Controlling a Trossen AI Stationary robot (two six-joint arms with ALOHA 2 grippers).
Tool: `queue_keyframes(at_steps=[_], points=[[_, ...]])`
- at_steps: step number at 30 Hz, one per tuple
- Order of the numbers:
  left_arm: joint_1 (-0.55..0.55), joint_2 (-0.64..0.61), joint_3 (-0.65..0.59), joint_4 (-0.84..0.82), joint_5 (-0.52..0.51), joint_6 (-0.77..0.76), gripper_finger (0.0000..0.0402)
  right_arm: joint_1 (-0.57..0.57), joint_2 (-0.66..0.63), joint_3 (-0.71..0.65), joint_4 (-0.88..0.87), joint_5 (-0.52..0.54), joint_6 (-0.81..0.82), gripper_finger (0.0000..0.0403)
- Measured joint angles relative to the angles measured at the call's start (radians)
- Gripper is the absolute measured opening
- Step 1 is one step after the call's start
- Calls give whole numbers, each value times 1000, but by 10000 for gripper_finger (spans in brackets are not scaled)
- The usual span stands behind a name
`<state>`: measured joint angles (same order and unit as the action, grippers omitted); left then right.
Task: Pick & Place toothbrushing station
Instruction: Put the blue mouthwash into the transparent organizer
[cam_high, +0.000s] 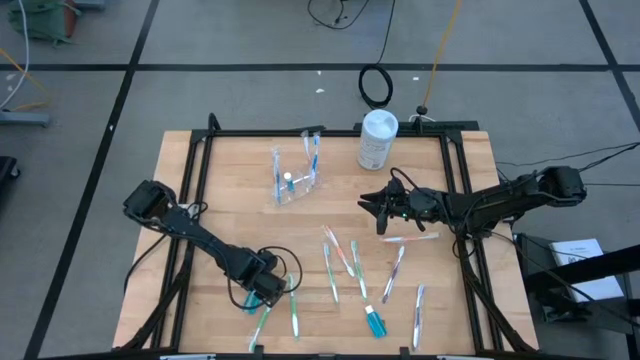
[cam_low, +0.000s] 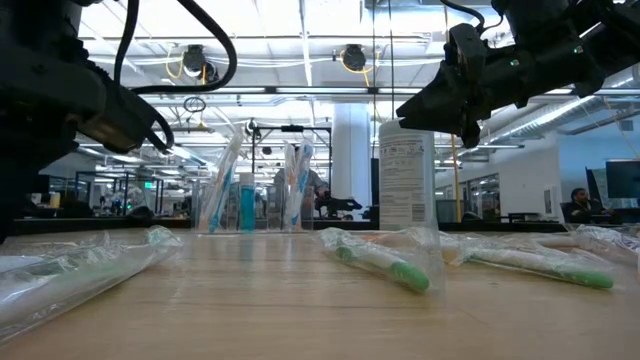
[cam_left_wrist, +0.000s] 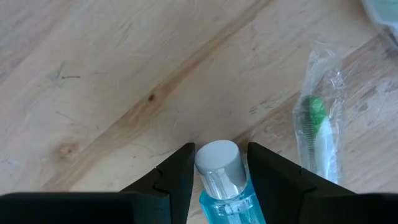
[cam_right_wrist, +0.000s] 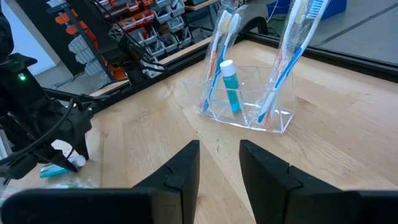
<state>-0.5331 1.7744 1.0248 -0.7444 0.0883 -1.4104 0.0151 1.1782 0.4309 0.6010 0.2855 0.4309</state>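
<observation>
Down near the front left part of the table (cam_high: 230, 200), the left gripper (cam_high: 268, 287) has its fingers part open around a small blue tube (cam_left_wrist: 222, 186) with a grey cap, the two dark fingers on either side of the cap. Just beside it lies a wrapped green toothbrush (cam_left_wrist: 318, 134) on the wood. The right gripper (cam_high: 385, 208) hangs above the table toward the right side, with a narrow gap between its fingers and nothing between them. It faces the clear plastic holder (cam_right_wrist: 245, 102), which stands upright near the middle of the back edge. This holder carries upright toothbrushes and one blue tube (cam_right_wrist: 231, 86). More wrapped toothbrushes (cam_high: 345, 265) lie scattered flat across the front middle of the table, with another blue tube (cam_high: 375, 322) near the front edge. A white canister (cam_high: 377, 139) stands at the back edge, right of the holder.
</observation>
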Motion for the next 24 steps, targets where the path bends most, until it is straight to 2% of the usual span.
queue_keyframes(at_steps=[24], points=[[0, 1, 0, 15, -9, 28, 156, 0, 0, 0, 0, 0, 1, 105]])
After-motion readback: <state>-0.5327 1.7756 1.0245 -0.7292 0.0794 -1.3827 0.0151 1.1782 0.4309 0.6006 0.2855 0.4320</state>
